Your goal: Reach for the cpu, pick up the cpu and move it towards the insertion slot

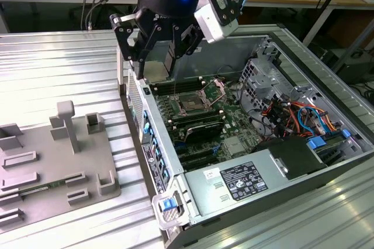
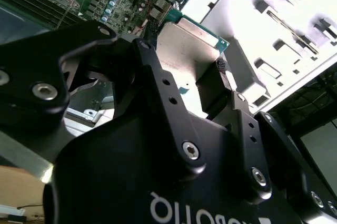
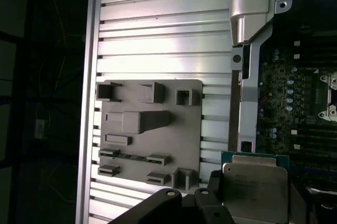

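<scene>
My gripper (image 1: 156, 65) is clamped on the cpu (image 3: 255, 187), its silvery top plain in both wrist views (green edge showing too) but hard to pick out in the exterior view, where it shows small between my black fingers (image 1: 136, 44). I'm holding it up over the far end of the open computer case's left wall, between the grey tray (image 1: 52, 161) on the exterior view's left and the insertion slot (image 1: 191, 103), which sits apart from me on the motherboard (image 1: 225, 121). In the second wrist view my own linkage blocks most of the chip's lower half, so only its upper part (image 2: 189, 50) is clear.
</scene>
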Available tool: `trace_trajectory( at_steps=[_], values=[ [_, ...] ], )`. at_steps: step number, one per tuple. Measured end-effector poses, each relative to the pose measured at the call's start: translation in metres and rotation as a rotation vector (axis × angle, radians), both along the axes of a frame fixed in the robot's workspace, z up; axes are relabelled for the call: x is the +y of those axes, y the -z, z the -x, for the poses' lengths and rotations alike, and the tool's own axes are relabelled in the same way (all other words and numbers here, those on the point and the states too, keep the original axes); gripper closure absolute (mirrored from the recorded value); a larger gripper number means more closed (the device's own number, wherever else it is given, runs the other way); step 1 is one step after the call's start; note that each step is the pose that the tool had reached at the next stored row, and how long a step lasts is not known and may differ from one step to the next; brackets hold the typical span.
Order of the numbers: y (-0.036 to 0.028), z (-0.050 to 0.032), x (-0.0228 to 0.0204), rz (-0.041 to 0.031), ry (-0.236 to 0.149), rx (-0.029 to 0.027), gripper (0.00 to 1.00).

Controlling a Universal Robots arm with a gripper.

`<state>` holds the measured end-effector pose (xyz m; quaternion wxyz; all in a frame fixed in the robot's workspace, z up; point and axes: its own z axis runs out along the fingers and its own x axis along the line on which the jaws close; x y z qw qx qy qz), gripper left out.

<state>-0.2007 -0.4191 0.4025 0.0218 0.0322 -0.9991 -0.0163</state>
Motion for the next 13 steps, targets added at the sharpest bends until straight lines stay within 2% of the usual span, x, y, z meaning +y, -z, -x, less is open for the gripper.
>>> trace_trajectory(
  at_steps=[5,13],
  values=[
    [0.0001,-0.0127,0.0037,0.0001,0.0,0.0001,0.45],
    [0.0002,-0.0228,0.0068,0.0001,0.0,0.0,0.45]
  ],
)
